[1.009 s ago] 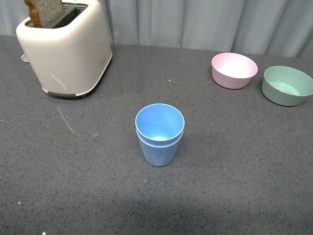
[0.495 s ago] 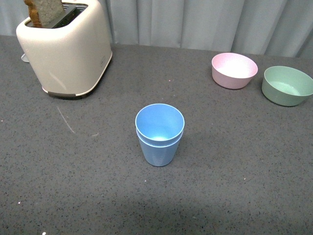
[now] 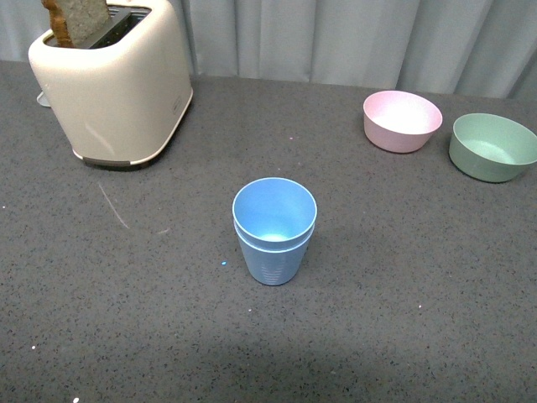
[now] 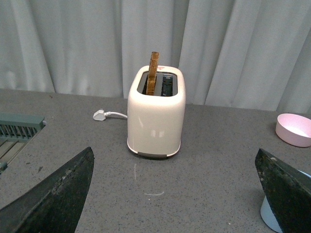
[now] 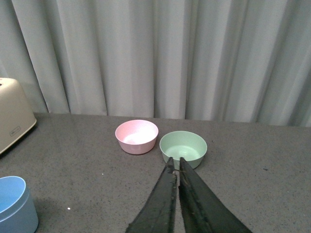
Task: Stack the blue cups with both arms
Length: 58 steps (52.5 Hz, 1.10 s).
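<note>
Two light blue cups stand nested, one inside the other, upright in the middle of the dark grey table. Neither arm shows in the front view. The left gripper is open, its fingers spread wide over bare tabletop, and part of the blue cups peeks from behind one finger. The right gripper is shut with nothing between its fingers. In the right wrist view the blue cups sit at the picture's edge, well apart from the fingers.
A cream toaster holding a slice of bread stands at the back left. A pink bowl and a green bowl sit at the back right. A white plug lies behind the toaster, beside a grey-green rack.
</note>
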Tool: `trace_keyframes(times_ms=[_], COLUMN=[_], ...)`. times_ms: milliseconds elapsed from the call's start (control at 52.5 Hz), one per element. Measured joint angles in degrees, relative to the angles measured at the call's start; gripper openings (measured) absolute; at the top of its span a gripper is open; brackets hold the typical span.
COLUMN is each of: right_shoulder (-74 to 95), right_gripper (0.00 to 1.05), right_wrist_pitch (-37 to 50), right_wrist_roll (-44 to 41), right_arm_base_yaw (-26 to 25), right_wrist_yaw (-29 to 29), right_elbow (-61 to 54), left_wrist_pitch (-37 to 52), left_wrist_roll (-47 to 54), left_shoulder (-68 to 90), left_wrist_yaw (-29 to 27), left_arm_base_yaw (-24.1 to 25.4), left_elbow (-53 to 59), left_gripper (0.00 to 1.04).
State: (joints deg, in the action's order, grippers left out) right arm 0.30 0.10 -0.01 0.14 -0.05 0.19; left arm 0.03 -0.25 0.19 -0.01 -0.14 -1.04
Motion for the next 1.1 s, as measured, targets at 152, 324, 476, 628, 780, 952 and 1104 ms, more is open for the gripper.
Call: trace_keyframes(times_ms=[152,324,476,628,780,952,1104], right_shoulder=[-0.1,-0.1,-0.1,-0.1,-0.1,-0.1,-0.1], right_gripper=[0.41,0.78,0.95,0.95,0.95,0.95,0.95], right_wrist_pitch=[0.0,0.0,0.0,0.0,0.0,0.0,0.0], right_wrist_roll=[0.0,0.0,0.0,0.0,0.0,0.0,0.0], right_arm_base_yaw=[0.0,0.0,0.0,0.0,0.0,0.0,0.0], right_wrist_yaw=[0.0,0.0,0.0,0.0,0.0,0.0,0.0], right_elbow=[0.0,0.0,0.0,0.0,0.0,0.0,0.0], left_wrist_pitch=[0.0,0.0,0.0,0.0,0.0,0.0,0.0], left_wrist_roll=[0.0,0.0,0.0,0.0,0.0,0.0,0.0], left_shoulder=[0.0,0.0,0.0,0.0,0.0,0.0,0.0], left_wrist_yaw=[0.0,0.0,0.0,0.0,0.0,0.0,0.0], left_arm_base_yaw=[0.0,0.0,0.0,0.0,0.0,0.0,0.0], left_elbow=[0.0,0.0,0.0,0.0,0.0,0.0,0.0], left_gripper=[0.98,0.98,0.98,0.98,0.98,0.98,0.98])
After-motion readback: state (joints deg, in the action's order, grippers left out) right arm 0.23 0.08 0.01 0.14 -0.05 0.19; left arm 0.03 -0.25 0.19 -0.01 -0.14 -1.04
